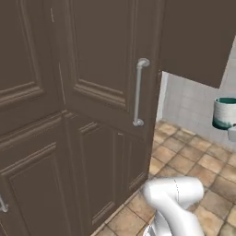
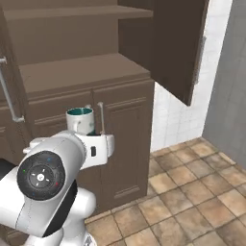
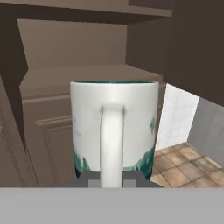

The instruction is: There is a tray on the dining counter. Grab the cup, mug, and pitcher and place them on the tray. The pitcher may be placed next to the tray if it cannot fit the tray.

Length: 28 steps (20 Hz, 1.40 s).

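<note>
The mug (image 3: pixel 114 127), white above with teal near its base and a teal inside, fills the middle of the hand view with its white loop handle (image 3: pixel 112 144) facing the camera. My gripper (image 3: pixel 112 179) is shut on that handle from below. The mug (image 2: pixel 80 120) rides upright just above the white hand in the right base view, in front of the brown cabinets. In the left base view the mug (image 1: pixel 225 112) hangs in the air at the right edge. The tray, cup, pitcher and dining counter are out of view.
An open brown cabinet with bare shelves (image 2: pixel 81 72) stands ahead, its door (image 2: pixel 168 48) swung out to the right. A tall door with a metal bar handle (image 1: pixel 138 92) is close on the left. The tan tiled floor (image 2: pixel 192 192) lies to the right.
</note>
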### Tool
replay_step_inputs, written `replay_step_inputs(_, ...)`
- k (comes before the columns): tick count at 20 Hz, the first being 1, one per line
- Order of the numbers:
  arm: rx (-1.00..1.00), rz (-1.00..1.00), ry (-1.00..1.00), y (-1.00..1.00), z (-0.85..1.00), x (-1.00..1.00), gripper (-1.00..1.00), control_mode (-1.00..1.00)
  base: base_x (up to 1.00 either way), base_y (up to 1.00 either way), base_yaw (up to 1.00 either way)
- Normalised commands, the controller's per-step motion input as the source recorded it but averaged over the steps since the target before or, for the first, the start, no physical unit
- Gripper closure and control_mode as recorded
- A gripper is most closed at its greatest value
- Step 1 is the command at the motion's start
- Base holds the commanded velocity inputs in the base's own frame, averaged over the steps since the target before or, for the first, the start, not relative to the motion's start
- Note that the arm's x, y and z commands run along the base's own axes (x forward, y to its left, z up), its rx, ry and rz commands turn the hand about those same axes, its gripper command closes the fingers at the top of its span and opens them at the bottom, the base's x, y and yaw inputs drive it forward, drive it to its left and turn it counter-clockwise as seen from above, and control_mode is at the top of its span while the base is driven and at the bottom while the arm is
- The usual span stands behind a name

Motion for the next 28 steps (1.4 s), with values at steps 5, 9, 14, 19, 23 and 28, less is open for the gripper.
replay_step_inputs(5, 0.0, 0.0, 0.0, 0.0, 0.0, 0.0, 1.0, 1.0, 0.16, 0.31, -0.69)
replay_step_inputs(9, 0.0, 0.0, 0.0, 0.0, 0.0, 0.0, 1.0, 1.0, 0.04, 0.23, -0.72)
replay_step_inputs(14, 0.0, 0.0, 0.0, 0.0, 0.0, 0.0, 1.0, 1.0, 0.01, 0.28, -0.74)
replay_step_inputs(19, 0.0, 0.0, 0.0, 0.0, 0.0, 0.0, 1.0, 1.0, -0.1, 0.8, -0.6)
replay_step_inputs(23, 0.0, 0.0, 0.0, 0.0, 0.0, 0.0, 1.0, 1.0, -0.8, 0.97, -0.38)
replay_step_inputs(28, 0.0, 0.0, 0.0, 0.0, 0.0, 0.0, 1.0, 1.0, -1.0, -0.23, -0.29)
